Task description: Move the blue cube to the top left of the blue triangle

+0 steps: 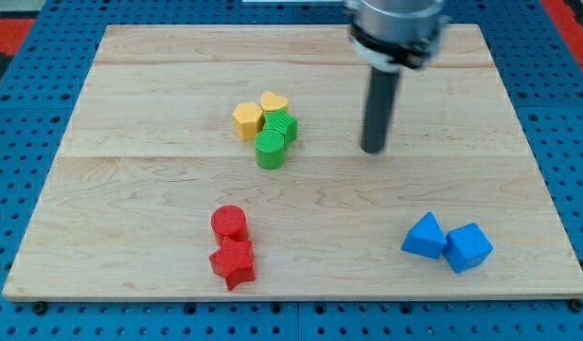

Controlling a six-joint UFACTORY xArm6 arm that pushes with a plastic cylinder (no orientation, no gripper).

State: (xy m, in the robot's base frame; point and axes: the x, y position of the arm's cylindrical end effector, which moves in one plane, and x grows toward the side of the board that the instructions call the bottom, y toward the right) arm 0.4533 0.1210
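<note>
The blue cube (468, 247) lies near the board's bottom right, touching the right side of the blue triangle (425, 236). My tip (373, 149) rests on the board above and to the left of both blue blocks, well apart from them. It stands to the right of the green and yellow cluster.
A yellow hexagon (247, 120), a yellow heart (273, 102), a green block (283, 125) and a green cylinder (270, 150) are bunched at the upper middle. A red cylinder (229, 223) and a red star (233, 263) sit at the bottom middle. The wooden board (131, 189) lies on a blue pegboard.
</note>
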